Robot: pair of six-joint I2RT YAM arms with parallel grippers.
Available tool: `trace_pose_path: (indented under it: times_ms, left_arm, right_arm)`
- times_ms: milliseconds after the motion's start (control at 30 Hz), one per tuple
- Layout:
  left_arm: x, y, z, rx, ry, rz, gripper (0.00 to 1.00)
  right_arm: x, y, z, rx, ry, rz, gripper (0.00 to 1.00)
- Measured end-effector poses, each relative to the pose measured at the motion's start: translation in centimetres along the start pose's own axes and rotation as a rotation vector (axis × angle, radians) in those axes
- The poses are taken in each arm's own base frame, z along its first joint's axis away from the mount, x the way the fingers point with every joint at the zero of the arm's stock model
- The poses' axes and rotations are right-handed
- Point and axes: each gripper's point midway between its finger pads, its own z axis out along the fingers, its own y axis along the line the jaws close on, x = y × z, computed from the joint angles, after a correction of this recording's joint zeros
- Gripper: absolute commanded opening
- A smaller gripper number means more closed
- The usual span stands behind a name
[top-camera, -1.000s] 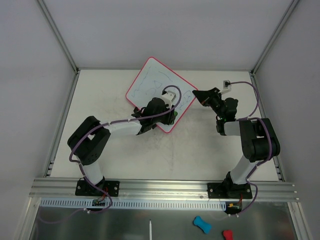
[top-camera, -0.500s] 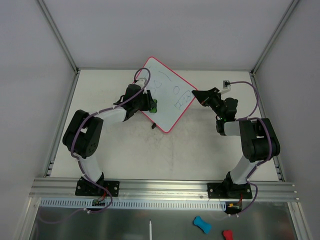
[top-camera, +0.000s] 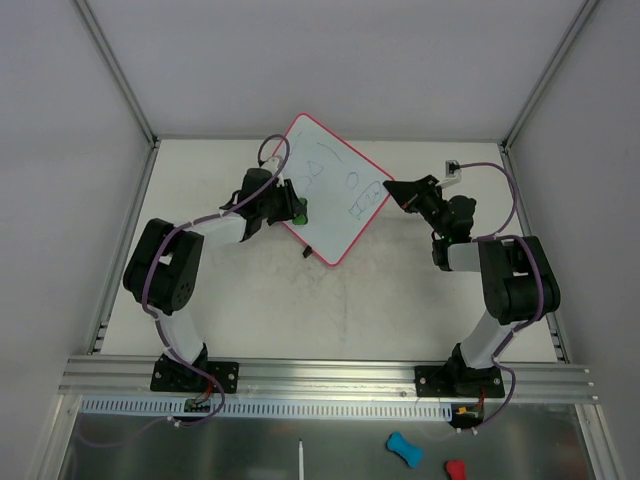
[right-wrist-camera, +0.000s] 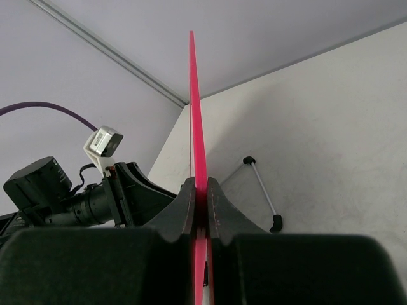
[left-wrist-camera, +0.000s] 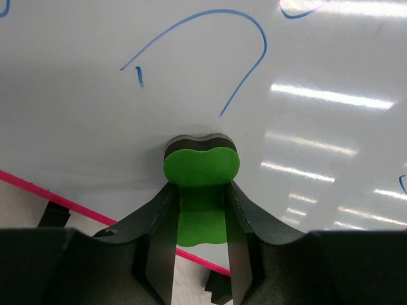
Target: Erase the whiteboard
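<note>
The whiteboard [top-camera: 338, 222] with a pink-red frame stands tilted at the back middle of the table, with blue marks [top-camera: 350, 185] on its face. My left gripper [top-camera: 297, 212] is shut on a green eraser [top-camera: 302, 212] near the board's left lower edge. In the left wrist view the eraser [left-wrist-camera: 201, 166] sits between my fingers [left-wrist-camera: 160, 222] and presses on the white surface [left-wrist-camera: 95, 121], below a blue arc [left-wrist-camera: 241, 38]. My right gripper [top-camera: 393, 190] is shut on the board's right corner. In the right wrist view its jaws [right-wrist-camera: 200, 197] pinch the pink-red frame [right-wrist-camera: 194, 95] edge-on.
The board's thin wire stand with black feet [right-wrist-camera: 262, 185] rests on the table behind it. A black foot [top-camera: 310, 250] shows at the board's lower edge. Enclosure walls surround the table. Below the front rail [top-camera: 320, 375] lie a blue piece [top-camera: 404, 449], a red piece [top-camera: 455, 470] and a white stick [top-camera: 300, 460].
My left gripper has swept the eraser from the board's lower right part to its left lower edge. Many scribbles are gone. The right arm has not moved.
</note>
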Motion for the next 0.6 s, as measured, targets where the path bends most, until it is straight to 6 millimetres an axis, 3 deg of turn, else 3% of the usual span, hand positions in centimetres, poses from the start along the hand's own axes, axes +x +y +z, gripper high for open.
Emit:
trace_pose_path:
  times_ms: [167,367,600]
  left_arm:
    - [2.1,-1.0,-0.6,0.024,-0.011,0.037,0.00]
    - [6.1,-5.1,-1.5,0.081,0.004,0.142,0.00]
    - [8.1,-8.5,-1.8,0.135,0.003,0.204,0.00]
  right_arm:
    - [0.0,0.1,0.0,-0.004,0.001,-0.001,0.00]
    - [0.0,0.2,0.1,-0.009,0.003,-0.003,0.00]
    - [0.0,0.3,0.1,-0.012,0.004,-0.004,0.00]
